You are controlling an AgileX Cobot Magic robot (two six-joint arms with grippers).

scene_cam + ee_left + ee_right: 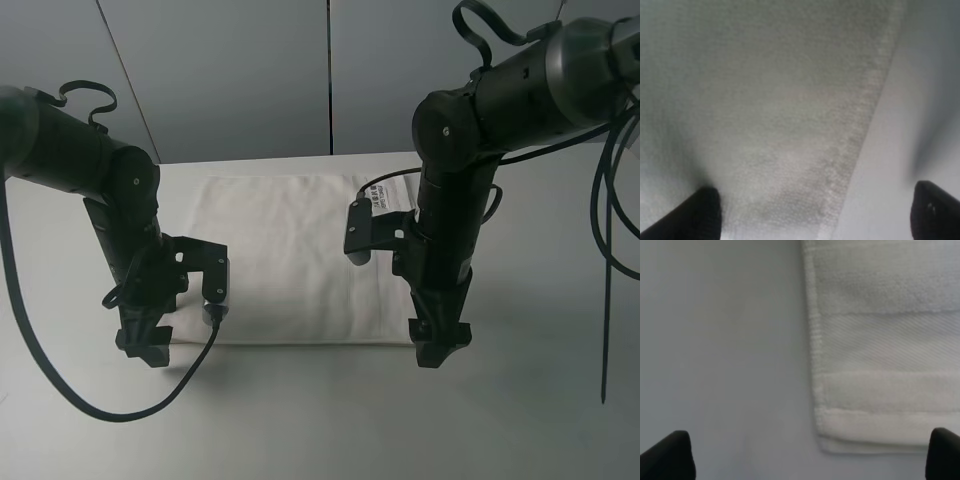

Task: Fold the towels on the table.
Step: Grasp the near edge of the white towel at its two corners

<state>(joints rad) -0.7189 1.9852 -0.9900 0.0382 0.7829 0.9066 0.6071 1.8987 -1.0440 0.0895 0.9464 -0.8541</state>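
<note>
Looks barely begun: no fold visibly turned over, nothing lifted, seemingly all of the folding left to do. Shows behind everything a plain grey panelled wall (240, 70), bare apart from vertical seams. Shows below that the table (300, 420), white, smooth and matte, with wide bare margins on the near side and on both flanks. Has the towel (290, 260) lying flat and roughly square toward the far middle of that top, smooth, with straight edges; cannot tell single layer from doubled at the near hem. Has the left gripper (145, 348) low at the near left corner of the towel, spread wide and holding nothing, one fingertip (705, 212) over terry and the other over bare table, astride the near edge. Has the right gripper (438, 345) at the near right corner, likewise gaping fully and empty, with that corner between its fingers in the wrist view. Cannot tell contact with the cloth from hovering for either. Shows the woven band (890, 342) flat across the cloth near that right corner, then the small dark-printed label (388, 196) at the far right edge, beside the right arm.
</note>
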